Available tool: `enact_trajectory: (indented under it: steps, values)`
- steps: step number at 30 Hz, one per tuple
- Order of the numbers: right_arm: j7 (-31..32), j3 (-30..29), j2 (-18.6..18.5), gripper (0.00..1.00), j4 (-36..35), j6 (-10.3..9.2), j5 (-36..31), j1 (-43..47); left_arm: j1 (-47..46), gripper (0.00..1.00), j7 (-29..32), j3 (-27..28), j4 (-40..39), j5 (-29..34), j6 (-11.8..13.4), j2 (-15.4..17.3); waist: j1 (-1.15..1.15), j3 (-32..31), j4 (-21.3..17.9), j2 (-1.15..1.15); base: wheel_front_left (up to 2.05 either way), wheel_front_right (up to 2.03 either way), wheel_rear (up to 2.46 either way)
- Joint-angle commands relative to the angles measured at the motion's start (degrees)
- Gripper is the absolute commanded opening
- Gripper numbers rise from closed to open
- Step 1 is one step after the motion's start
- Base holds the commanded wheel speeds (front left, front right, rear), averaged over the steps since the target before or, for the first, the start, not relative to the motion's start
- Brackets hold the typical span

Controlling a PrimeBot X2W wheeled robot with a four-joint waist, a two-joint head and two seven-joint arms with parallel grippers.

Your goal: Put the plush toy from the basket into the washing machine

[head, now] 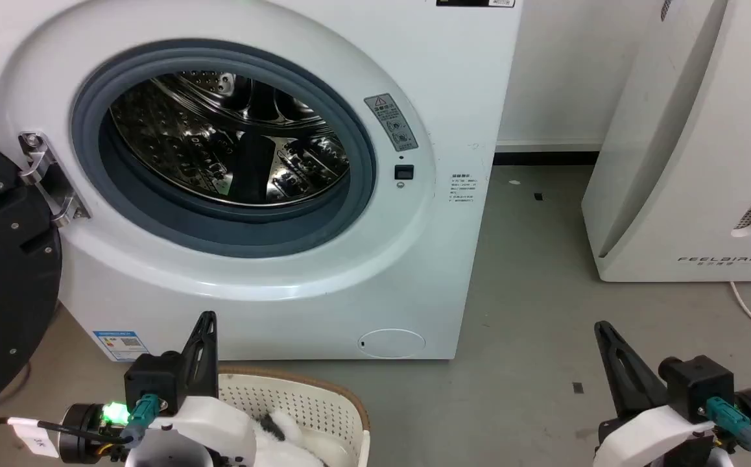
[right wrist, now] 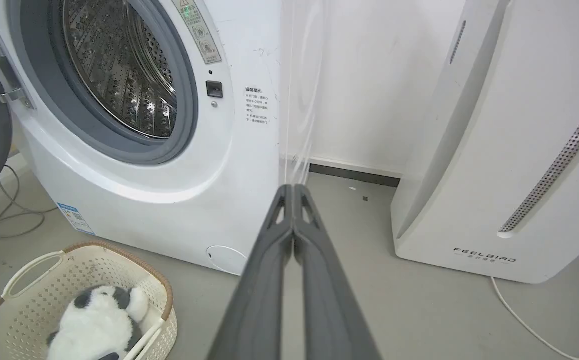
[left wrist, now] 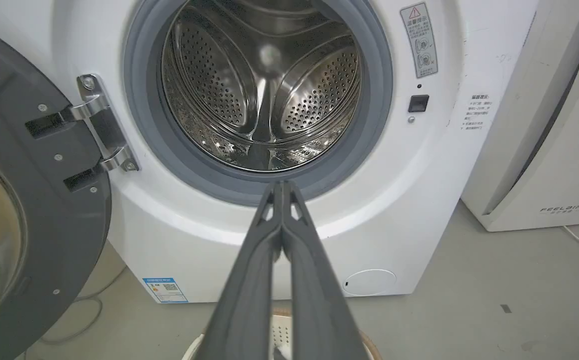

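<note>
Left gripper (head: 207, 321) before half-hidden plush toy (head: 286, 429), cut-off basket (head: 314, 397)

Fluffy plush toy (right wrist: 94, 320); perforated plastic basket (right wrist: 84, 265); glossy steel drum (left wrist: 219, 90); matt rubber ring (left wrist: 142, 100)

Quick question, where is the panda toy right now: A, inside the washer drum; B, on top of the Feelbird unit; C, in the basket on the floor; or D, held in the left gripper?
C: the plush toy lies in the basket on the floor in front of the washing machine.
</note>
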Motion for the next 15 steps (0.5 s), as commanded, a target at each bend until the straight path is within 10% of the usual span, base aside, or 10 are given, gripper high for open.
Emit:
enact_trajectory:
  steps: [1,15]
  values:
    - [0.1,0.0,0.0,0.00,0.1,0.03,-0.4,-0.8,0.8,0.00,0.0,0.0,-0.2,0.1,-0.3,0.0,0.00,0.0,0.0,0.00,0.00,0.00,0.00]
    - [0.1,0.0,0.0,0.00,0.1,0.03,-0.4,-0.8,0.8,0.00,0.0,0.0,-0.2,0.1,-0.3,0.0,0.00,0.0,0.0,0.00,0.00,0.00,0.00]
